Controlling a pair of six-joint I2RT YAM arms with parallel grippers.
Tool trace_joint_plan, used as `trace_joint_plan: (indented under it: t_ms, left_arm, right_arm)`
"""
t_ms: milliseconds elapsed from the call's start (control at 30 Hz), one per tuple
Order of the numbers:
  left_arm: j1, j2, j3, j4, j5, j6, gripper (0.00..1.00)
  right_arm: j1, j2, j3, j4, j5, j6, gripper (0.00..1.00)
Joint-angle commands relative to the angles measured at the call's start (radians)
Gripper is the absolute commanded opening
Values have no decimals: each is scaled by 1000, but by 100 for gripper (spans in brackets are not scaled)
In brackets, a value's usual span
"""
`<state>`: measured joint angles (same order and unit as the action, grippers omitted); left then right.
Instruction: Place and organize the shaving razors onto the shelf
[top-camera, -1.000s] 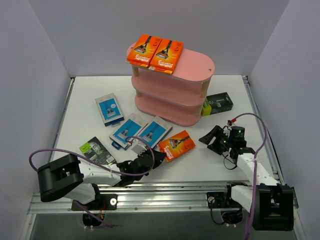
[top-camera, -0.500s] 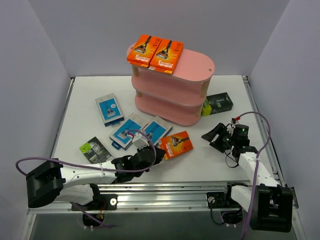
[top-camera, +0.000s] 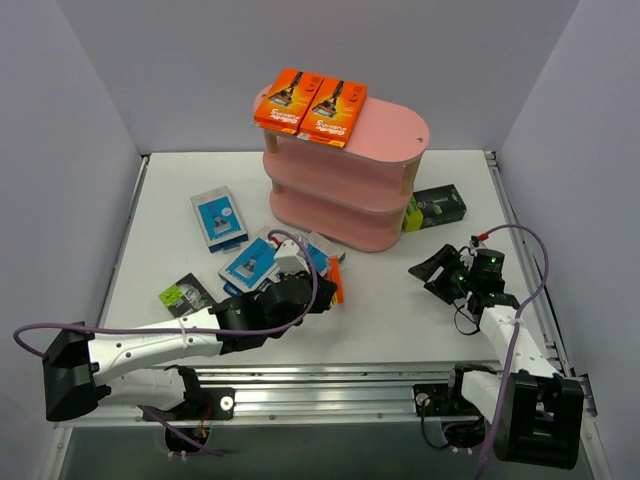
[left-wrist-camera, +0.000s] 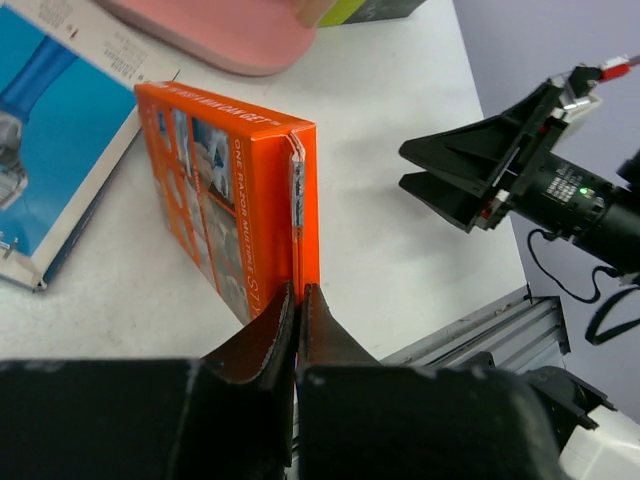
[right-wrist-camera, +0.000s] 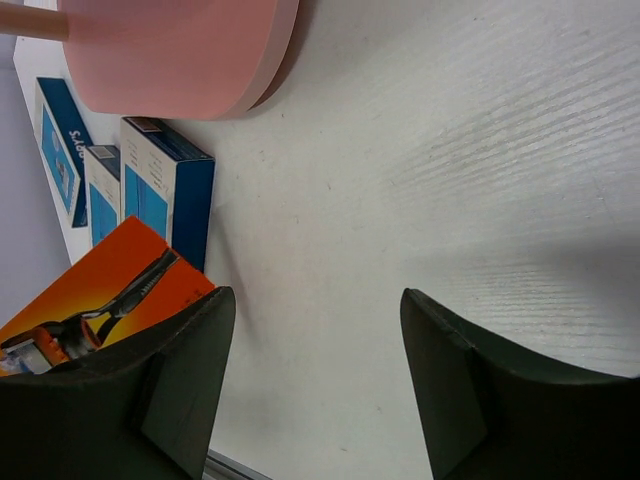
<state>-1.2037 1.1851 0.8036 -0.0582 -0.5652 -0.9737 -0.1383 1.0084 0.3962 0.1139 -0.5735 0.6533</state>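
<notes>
Item, orange razor pack (left-wrist-camera: 235, 190): a flat, glossy rectangular card box, stood up on one long edge, its long axis running straight out from the left jaws toward the pink shelf (top-camera: 390, 130). The left jaws are pinched almost fully together on the thin glued end flap at the pack's near corner. White lettering along its narrow side begins "ONE RAZOR"; the rest is too small for us to read. Its broad face carries small picture panels. Just left of those jaws, a blue-and-white pack (left-wrist-camera: 40, 160) lies flat on the white, faintly grained worktop (top-camera: 400, 300). The right jaws stand about half open and grip nothing, and we list only bare worktop between their black wedge-shaped fingers (right-wrist-camera: 190, 370). The shelf has three oval pink boards on pale wooden posts. Two more orange packs (top-camera: 310, 100) lie flat, side by side, on its top board. One black-and-lime pack (top-camera: 438, 207) rests beyond the right jaws, against the shelf's foot.
</notes>
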Motion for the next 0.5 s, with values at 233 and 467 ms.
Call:
trace_joint_plan:
  t_ms: [233, 467]
  left_arm:
    - [1, 19, 336, -199, 183, 179, 2]
    - [-3, 109, 580, -345, 303, 280, 2]
  right_arm:
    - [-38, -47, 21, -2, -23, -4, 63]
    - [-50, -59, 10, -6, -25, -6, 63]
